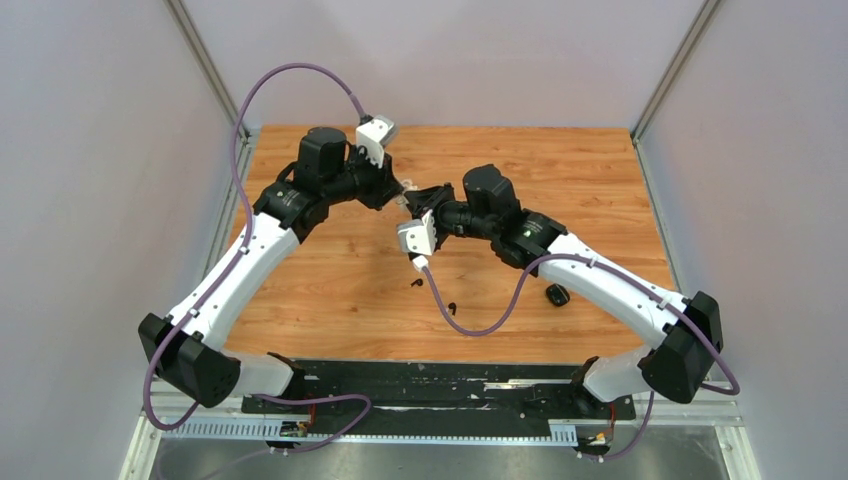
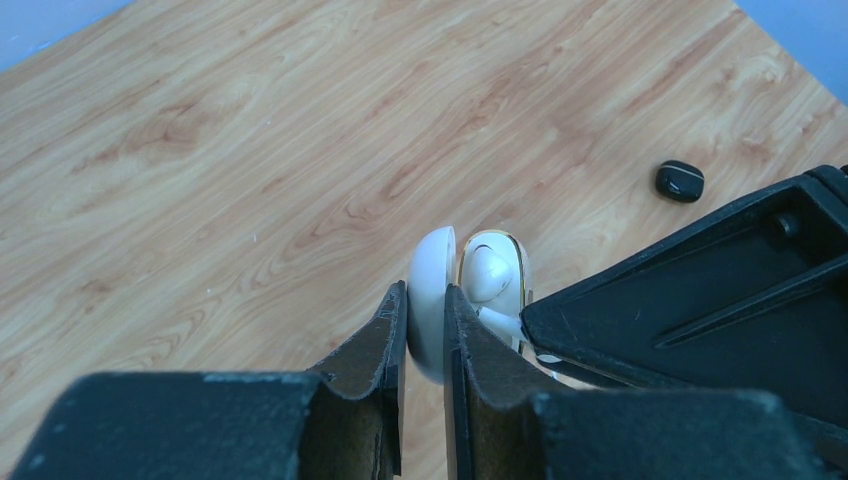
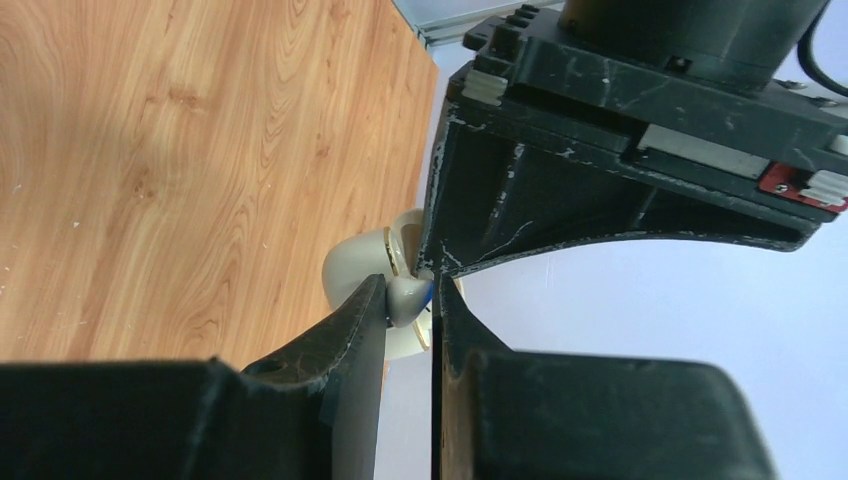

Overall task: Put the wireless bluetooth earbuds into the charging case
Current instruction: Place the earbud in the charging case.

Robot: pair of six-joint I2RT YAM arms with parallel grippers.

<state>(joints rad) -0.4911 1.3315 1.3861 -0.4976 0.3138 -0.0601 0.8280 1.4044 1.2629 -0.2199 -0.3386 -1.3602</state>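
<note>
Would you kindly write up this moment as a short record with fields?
Left gripper: shut on open white oval charging case
Right gripper: shut on white stemmed earbud at the case's opening
Lying on wooden table: tiny black earbud, second black earbud, small black oval case

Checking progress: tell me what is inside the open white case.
One white earbud lies in the gold-rimmed half of the case, the right jaws around it. The rest of the inside is covered by the jaws, so whether a second one is there cannot be seen.
</note>
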